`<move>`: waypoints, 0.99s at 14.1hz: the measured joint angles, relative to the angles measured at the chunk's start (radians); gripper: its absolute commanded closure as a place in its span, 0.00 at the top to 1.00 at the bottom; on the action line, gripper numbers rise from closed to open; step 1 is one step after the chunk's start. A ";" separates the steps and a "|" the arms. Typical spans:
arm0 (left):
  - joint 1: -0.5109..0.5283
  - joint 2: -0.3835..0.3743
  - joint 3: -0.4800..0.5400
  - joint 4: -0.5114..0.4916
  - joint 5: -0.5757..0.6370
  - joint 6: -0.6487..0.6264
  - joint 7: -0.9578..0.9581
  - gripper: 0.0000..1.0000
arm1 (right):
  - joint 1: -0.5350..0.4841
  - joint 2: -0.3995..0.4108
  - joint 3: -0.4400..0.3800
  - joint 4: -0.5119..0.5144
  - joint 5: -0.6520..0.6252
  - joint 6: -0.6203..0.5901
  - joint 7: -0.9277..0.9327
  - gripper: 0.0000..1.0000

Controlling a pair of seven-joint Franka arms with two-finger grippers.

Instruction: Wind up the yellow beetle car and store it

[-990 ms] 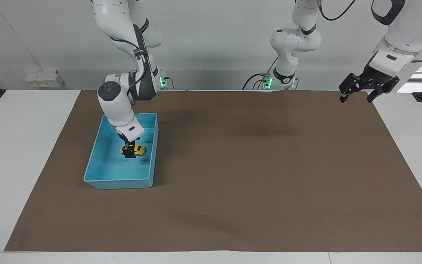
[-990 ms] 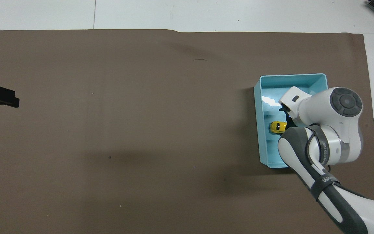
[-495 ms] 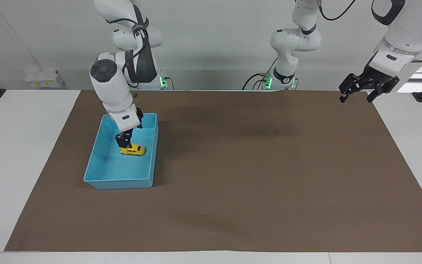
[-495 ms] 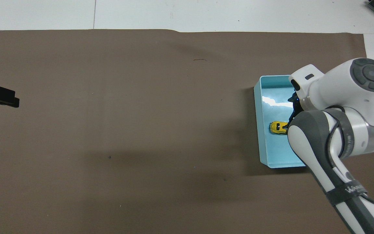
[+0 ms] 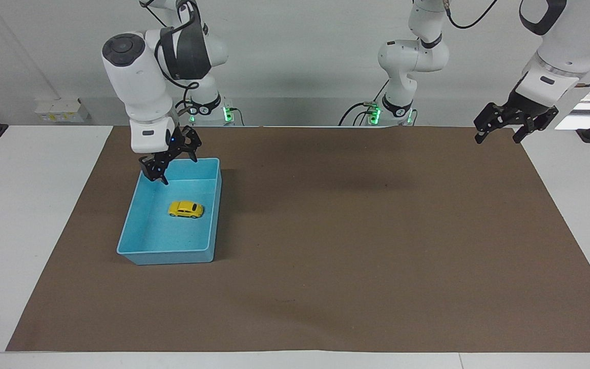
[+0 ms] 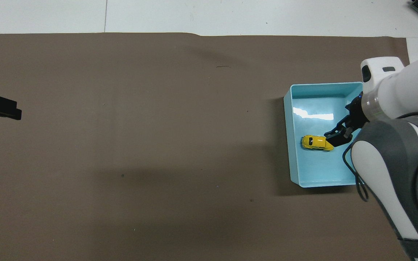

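Note:
The yellow beetle car (image 5: 186,209) stands on its wheels on the floor of the light blue tray (image 5: 141,252), free of any grip. My right gripper (image 5: 178,168) hangs open and empty in the air over the tray, clear of the car. From above, the car (image 6: 316,142) lies mid-tray (image 6: 287,145), and the right gripper (image 6: 337,135) covers its one end. My left gripper (image 5: 498,137) waits open and empty above the mat's corner at the left arm's end; only its tip (image 6: 2,110) shows from above.
A brown mat (image 5: 356,246) covers most of the white table (image 5: 28,215). The tray sits on the mat toward the right arm's end. The right arm's white and grey links (image 6: 394,159) hang over the tray's outer side.
The right gripper, down at the car inside the tray a second ago, has let go and risen out of the tray. The car stays where it was set. The left arm has not moved.

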 measured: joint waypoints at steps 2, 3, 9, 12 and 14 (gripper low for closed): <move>0.000 0.000 0.000 0.000 0.000 0.000 0.000 1.00 | 0.000 -0.015 0.000 0.019 0.006 -0.034 0.060 1.00; 0.000 0.000 0.000 0.000 0.000 0.000 0.000 1.00 | 0.000 -0.019 0.000 0.034 0.009 -0.054 0.091 1.00; 0.000 0.000 0.000 0.000 0.000 0.000 0.000 1.00 | -0.016 -0.031 -0.033 0.107 0.110 -0.109 0.404 1.00; 0.000 0.000 0.000 0.000 0.000 0.000 0.000 1.00 | -0.021 -0.031 -0.047 0.166 0.114 -0.141 0.506 1.00; 0.000 0.000 0.000 0.000 0.000 0.000 0.000 1.00 | -0.024 -0.031 -0.047 0.189 0.114 -0.154 0.521 1.00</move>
